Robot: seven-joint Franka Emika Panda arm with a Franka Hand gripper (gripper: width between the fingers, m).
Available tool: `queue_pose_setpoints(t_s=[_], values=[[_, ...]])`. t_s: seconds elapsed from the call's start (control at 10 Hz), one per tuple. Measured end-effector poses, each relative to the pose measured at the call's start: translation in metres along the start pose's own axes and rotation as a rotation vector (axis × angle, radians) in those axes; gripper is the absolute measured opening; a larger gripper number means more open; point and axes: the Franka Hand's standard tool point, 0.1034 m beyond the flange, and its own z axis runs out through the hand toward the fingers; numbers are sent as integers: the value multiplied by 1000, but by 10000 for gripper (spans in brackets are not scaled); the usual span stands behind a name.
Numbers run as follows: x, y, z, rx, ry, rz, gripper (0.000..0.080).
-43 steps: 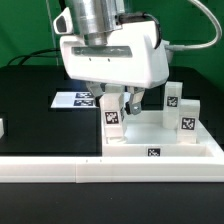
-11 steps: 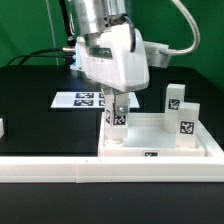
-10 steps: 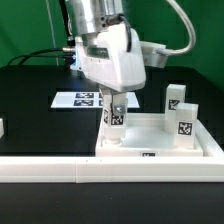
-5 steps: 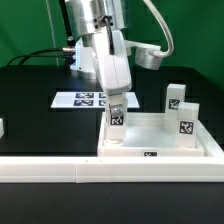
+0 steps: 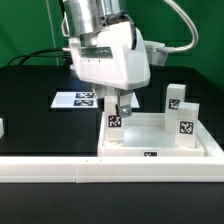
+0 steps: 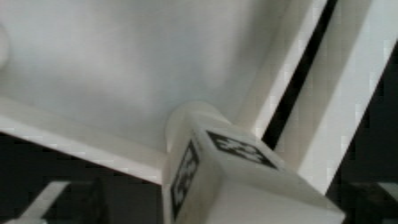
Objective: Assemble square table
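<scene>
The square table's white slab lies rim up against the front rail, with a tag on its front edge. One white tagged leg stands upright in the slab's front corner on the exterior view's left. My gripper hangs straight over that leg, open, with its fingers either side of the leg's top. In the wrist view the leg fills the space between the dark fingers of the gripper, with the slab's floor behind it. Two more legs stand on the slab's right side.
A long white border rail runs along the table's front, right before the slab. The marker board lies flat behind the gripper. A small white piece shows at the exterior view's left edge. A green wall closes the back.
My hand was open round the leg and turned; now the jaws are still open and the hand has swung back round. The leg stays upright in its corner.
</scene>
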Motion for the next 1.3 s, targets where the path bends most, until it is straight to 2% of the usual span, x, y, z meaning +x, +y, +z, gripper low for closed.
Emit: queue_pose_setpoints(t_s=[0.4, 0.7, 1.0, 1.2, 1.3], values=[[-1, 0, 1, -2, 0, -267, 649], [-8, -2, 3, -27, 2, -607, 649], [-7, -9, 4, -74, 3, -908, 649], [-4, -11, 2, -87, 12, -1065, 649], [-1, -12, 1, -84, 24, -1138, 649]])
